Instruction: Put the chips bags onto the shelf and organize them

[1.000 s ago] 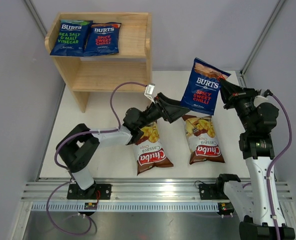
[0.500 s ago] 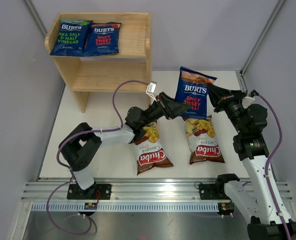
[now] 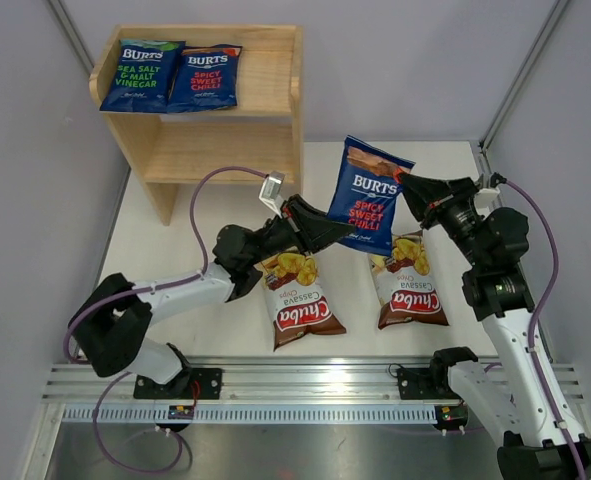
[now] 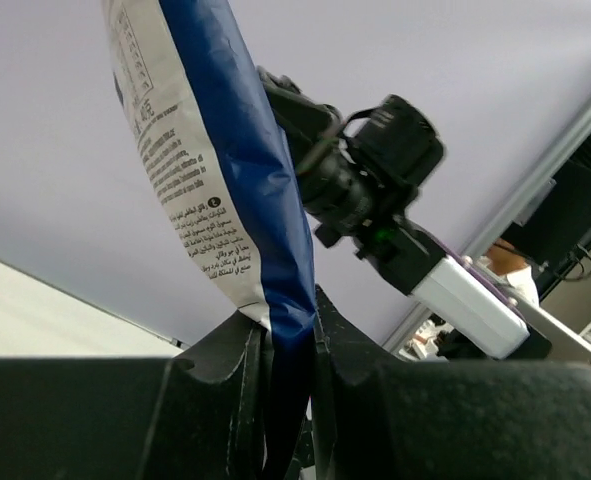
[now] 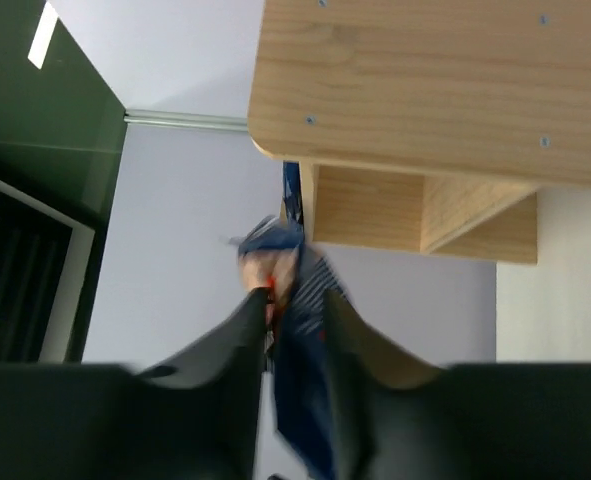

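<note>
A blue Burts chips bag (image 3: 367,195) with a red label hangs tilted in the air above the table's middle. My left gripper (image 3: 327,232) is shut on its lower left edge; in the left wrist view the jaws (image 4: 287,315) pinch the bag (image 4: 225,150) tightly. My right gripper (image 3: 407,183) is at the bag's upper right edge, its jaws parted around the bag (image 5: 301,400), which still lies between them. Two more Burts bags (image 3: 140,73) (image 3: 205,77) lie on top of the wooden shelf (image 3: 265,75). Two Chuba bags (image 3: 297,295) (image 3: 407,275) lie flat on the table.
The shelf stands at the back left, its lower tier (image 3: 215,150) bare, its top's right end free. In the right wrist view the shelf (image 5: 425,70) fills the upper right. Grey walls close in the table on both sides.
The raised bag moved left and slightly down. My left gripper closed onto its lower edge. My right gripper's jaws parted from their grip on the bag's top.
</note>
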Action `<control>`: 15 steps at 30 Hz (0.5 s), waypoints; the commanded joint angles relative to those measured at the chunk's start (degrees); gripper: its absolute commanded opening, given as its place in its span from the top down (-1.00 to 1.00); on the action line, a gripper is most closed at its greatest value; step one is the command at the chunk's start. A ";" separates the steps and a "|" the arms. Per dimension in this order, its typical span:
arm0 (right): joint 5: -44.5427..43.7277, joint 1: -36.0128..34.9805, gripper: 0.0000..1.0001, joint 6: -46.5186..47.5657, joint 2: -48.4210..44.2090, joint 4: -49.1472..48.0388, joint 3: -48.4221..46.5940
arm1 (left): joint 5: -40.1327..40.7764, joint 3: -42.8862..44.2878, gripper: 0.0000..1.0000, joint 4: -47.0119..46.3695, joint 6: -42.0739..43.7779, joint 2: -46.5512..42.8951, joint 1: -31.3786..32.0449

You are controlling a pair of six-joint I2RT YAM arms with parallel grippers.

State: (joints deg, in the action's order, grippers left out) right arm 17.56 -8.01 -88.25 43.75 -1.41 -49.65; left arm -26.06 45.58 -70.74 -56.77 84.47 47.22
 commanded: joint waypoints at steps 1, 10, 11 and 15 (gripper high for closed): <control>-0.43 1.24 0.12 4.38 1.16 -10.00 -1.41 | -3.72 -0.67 1.00 -1.34 5.44 -6.93 -0.99; 26.52 2.21 -0.53 45.76 8.36 14.56 -23.89 | -18.74 1.34 1.00 38.44 23.18 -22.23 -1.26; 30.65 2.12 -0.55 51.45 8.81 19.20 -25.40 | -20.85 1.52 1.00 45.44 26.68 -24.94 -1.26; 44.54 2.12 -0.56 60.46 6.45 23.47 -28.92 | -28.69 -0.05 1.00 53.77 31.46 -31.53 -1.26</control>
State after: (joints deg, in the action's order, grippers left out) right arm 45.06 -5.89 -42.96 52.10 14.20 -75.68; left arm -46.09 45.04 -29.12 -33.69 57.65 45.95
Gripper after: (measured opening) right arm 0.779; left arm 0.193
